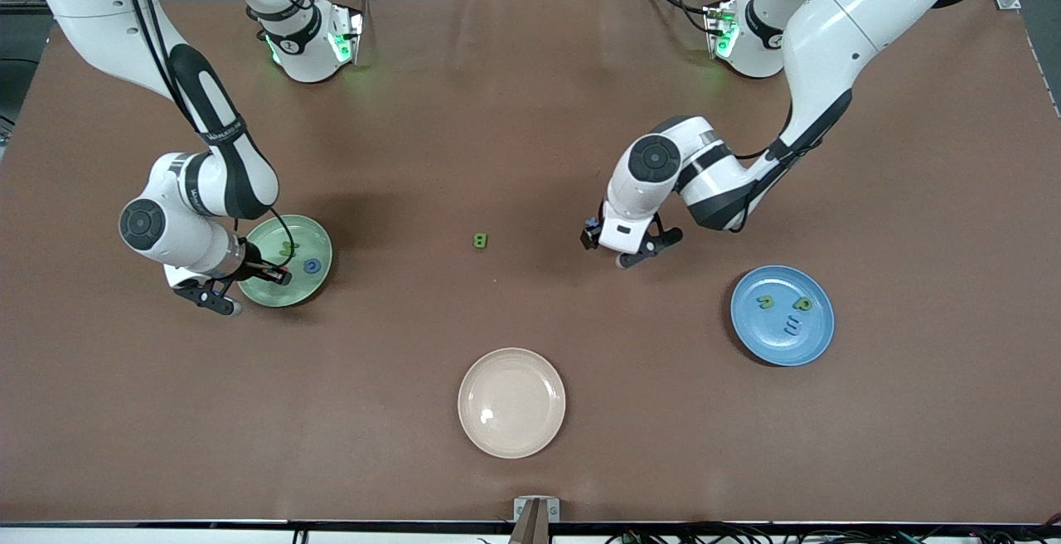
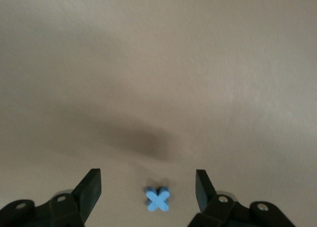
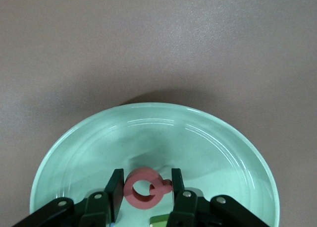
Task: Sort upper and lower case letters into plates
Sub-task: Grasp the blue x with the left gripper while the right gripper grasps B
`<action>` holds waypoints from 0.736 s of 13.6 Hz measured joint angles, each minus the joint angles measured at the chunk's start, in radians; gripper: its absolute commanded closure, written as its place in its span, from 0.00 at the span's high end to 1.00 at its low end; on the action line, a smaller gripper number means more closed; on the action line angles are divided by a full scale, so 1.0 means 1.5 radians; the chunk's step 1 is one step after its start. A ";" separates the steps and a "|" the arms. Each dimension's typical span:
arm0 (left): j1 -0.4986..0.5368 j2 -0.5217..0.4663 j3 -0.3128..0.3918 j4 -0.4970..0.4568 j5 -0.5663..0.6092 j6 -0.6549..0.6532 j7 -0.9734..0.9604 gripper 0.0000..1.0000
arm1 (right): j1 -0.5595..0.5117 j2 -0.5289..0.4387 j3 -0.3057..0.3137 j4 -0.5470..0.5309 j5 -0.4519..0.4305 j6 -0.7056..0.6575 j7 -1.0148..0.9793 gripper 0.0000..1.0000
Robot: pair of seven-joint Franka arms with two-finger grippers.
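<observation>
Pinkish-red letter (image 3: 144, 188) pinched by right gripper (image 3: 146, 188) over green plate (image 3: 89, 138); release low. Left gripper (image 2: 148, 187) gaped around blue X (image 2: 157, 199).

White arms, black joints, green-lit bases

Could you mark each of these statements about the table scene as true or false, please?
1. The right claw holds a pinkish red letter over the pale green plate. True.
2. The cream plate holds two letters. False: nothing shows in it.
3. The left claw is open around a blue X on the table. True.
4. The blue plate is empty. False: three letters lie in it.
5. A green letter lies on the table between the arms. True.
</observation>
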 measured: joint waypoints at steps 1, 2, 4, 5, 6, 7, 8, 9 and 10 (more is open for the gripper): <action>-0.005 0.002 0.000 -0.007 0.021 0.011 -0.018 0.78 | 0.000 0.000 0.000 0.001 0.000 0.000 0.000 1.00; -0.010 0.004 0.000 -0.014 0.047 0.017 -0.041 0.77 | 0.000 0.000 -0.001 0.003 0.000 0.000 0.000 1.00; -0.014 0.015 0.000 -0.020 0.095 0.022 -0.083 0.76 | 0.001 0.000 0.000 0.013 0.000 -0.013 0.000 1.00; -0.015 0.022 0.000 -0.021 0.111 0.029 -0.094 0.74 | 0.004 0.000 0.000 0.024 0.000 -0.035 0.002 1.00; -0.016 0.029 0.000 -0.021 0.117 0.035 -0.100 0.74 | 0.009 -0.002 0.001 0.039 0.001 -0.063 0.010 1.00; -0.018 0.035 0.000 -0.021 0.118 0.039 -0.101 0.73 | 0.018 -0.007 0.002 0.055 0.002 -0.093 0.034 1.00; -0.019 0.041 0.000 -0.021 0.118 0.042 -0.101 0.71 | 0.032 -0.015 0.004 0.066 0.002 -0.113 0.070 1.00; -0.022 0.045 0.000 -0.021 0.119 0.043 -0.101 0.69 | 0.054 -0.023 0.006 0.072 0.003 -0.124 0.113 1.00; -0.025 0.048 0.001 -0.021 0.119 0.043 -0.101 0.67 | 0.086 -0.030 0.008 0.072 0.003 -0.127 0.166 1.00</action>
